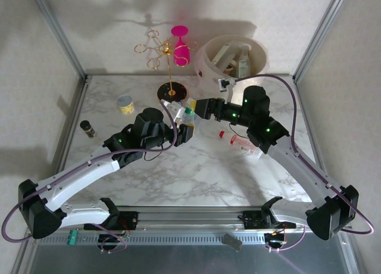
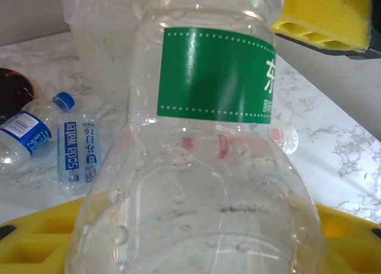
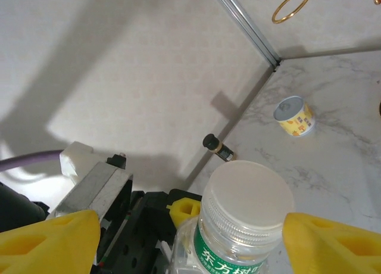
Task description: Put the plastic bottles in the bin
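A white marble table (image 1: 196, 173) carries the scene. At its far edge, towards the far right corner, stands the round cream bin (image 1: 206, 62), with several bottles (image 1: 243, 61) already inside. Both arms reach to the middle of the table. The left gripper (image 1: 182, 124) pinches a clear green-labelled bottle (image 2: 214, 77) between its yellow fingers (image 2: 324, 12), holding it up off the table. The right gripper (image 3: 190, 235) is spread wide, one finger on each side of that bottle's white cap (image 3: 247, 196) without touching it. A red-labelled bottle (image 1: 241, 142) lies on its side right of the middle, beside the right arm. Two blue-labelled bottles (image 2: 77, 146) lie flat close to the dark round base (image 1: 171, 92) of a gold rack holding a pink glass (image 1: 180, 44). Near the left edge sit a small yellow-and-white tub (image 1: 125, 103) and, closer in, a tiny dark vial (image 1: 87, 128).
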You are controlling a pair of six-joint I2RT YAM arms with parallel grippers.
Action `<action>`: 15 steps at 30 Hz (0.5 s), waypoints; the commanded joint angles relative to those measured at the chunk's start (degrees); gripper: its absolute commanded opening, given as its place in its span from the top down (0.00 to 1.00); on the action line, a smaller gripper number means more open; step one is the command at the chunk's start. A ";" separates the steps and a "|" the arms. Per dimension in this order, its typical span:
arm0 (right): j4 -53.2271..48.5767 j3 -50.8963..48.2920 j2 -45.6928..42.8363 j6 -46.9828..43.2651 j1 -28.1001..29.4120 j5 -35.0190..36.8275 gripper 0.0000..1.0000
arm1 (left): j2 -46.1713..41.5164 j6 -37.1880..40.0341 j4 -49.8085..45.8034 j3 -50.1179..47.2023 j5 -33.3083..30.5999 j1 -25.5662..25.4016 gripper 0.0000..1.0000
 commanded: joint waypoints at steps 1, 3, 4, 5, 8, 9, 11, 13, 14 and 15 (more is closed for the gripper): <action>4.79 -0.13 1.18 4.13 0.54 -3.45 0.20 | -0.96 2.63 1.41 2.94 0.21 -2.03 0.52; 4.99 -0.96 1.47 4.57 0.51 -3.07 0.22 | -1.04 2.88 1.45 3.26 -0.18 -2.31 0.53; 5.22 -1.40 1.56 4.73 0.47 -2.96 0.23 | -1.12 2.89 1.48 3.37 -0.19 -2.48 0.53; 5.47 -1.83 1.63 4.98 0.49 -2.81 0.23 | -1.23 2.98 1.59 3.37 -0.32 -2.49 0.53; 5.67 -2.80 1.67 5.05 0.51 -2.32 0.24 | -1.32 3.15 1.59 3.65 -0.53 -2.67 0.53; 5.20 -3.00 1.69 4.74 0.48 -1.71 0.25 | -1.37 3.23 1.61 3.65 -0.52 -2.63 0.53; 3.51 -2.89 1.53 3.90 0.50 0.34 0.25 | -1.23 3.28 1.59 3.65 -0.74 -2.67 0.53; 1.91 -2.81 0.91 3.16 0.50 2.99 0.27 | -1.14 3.42 1.58 3.59 -0.87 -2.64 0.53; 1.84 -2.88 0.72 3.14 0.52 3.53 0.27 | -1.08 3.48 1.65 3.55 -0.84 -2.65 0.53; 2.08 -3.06 0.61 3.30 0.48 3.58 0.28 | -1.06 3.43 1.60 3.53 -0.76 -2.67 0.53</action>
